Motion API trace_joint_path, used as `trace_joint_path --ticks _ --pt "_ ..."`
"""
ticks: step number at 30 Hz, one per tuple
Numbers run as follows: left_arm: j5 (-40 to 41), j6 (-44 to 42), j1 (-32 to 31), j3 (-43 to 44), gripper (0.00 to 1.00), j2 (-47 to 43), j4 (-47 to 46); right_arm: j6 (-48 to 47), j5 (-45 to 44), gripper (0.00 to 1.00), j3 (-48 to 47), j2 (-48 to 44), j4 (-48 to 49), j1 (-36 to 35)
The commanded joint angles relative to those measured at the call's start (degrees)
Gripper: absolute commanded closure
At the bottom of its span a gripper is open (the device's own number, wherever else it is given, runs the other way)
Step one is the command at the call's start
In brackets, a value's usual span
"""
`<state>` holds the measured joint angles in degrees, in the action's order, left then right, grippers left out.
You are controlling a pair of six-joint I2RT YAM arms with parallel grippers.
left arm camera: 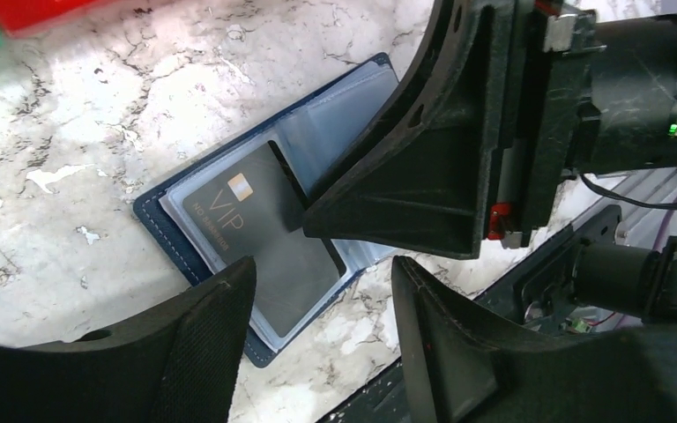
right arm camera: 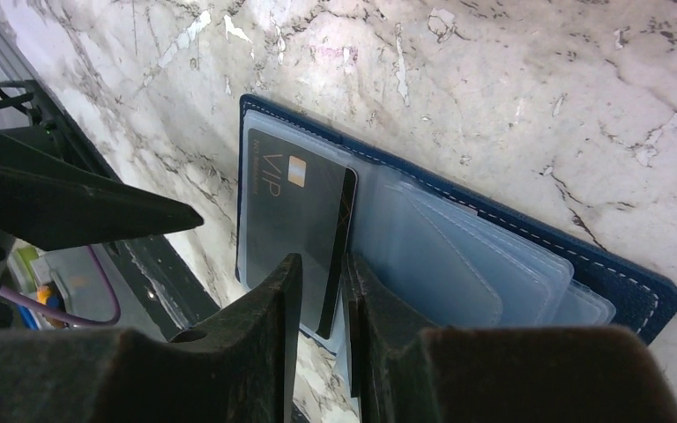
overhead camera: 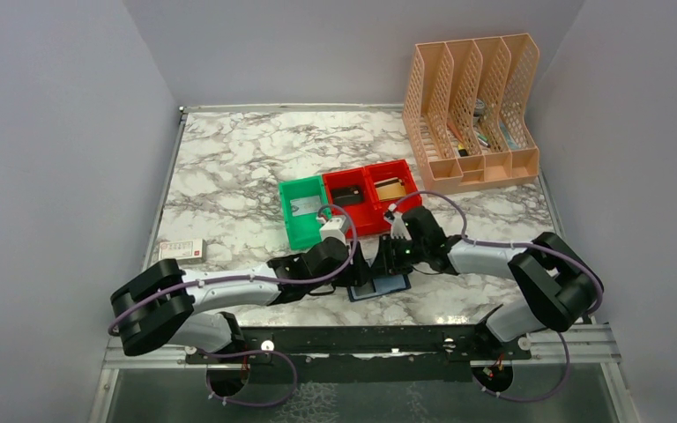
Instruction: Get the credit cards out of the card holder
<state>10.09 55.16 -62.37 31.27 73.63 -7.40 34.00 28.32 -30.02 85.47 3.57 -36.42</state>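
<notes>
The left hand [left arm camera: 322, 269] is higher, fingers wide apart over a black card [left arm camera: 247, 220]. The card sits in the card holder [right arm camera: 458, 256], which lies open on the counter [left arm camera: 97, 132]. The right hand [right arm camera: 323, 264] has fingers almost together at the card's edge; I cannot tell if they pinch it. From above, the arms hide most of the card holder. The green bin [overhead camera: 293, 225] and red bins [overhead camera: 372, 216] hold small things, too tiny to name.
</notes>
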Motion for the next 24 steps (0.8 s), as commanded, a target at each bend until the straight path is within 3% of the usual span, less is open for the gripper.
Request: trace_joint_path --ticks 1,10,19,24 --pt "-0.9 -0.8 -0.1 2.1 0.41 2.9 -0.3 0.6 -7.5 0.76 2.4 -0.3 -1.1 -0.1" --pt "-0.4 -0.1 -0.1 3.1 0.49 8.1 0.7 1.7 -7.8 0.76 4.2 -5.4 -2.8 -0.1" --pt "-0.6 -0.4 -0.1 6.3 0.69 12.1 3.3 2.1 -6.9 0.76 3.9 -9.7 -6.0 -0.1" --pt "0.8 -0.1 -0.5 7.1 0.65 11.7 5.3 1.3 -7.7 0.75 3.2 -10.1 -8.2 -0.1"
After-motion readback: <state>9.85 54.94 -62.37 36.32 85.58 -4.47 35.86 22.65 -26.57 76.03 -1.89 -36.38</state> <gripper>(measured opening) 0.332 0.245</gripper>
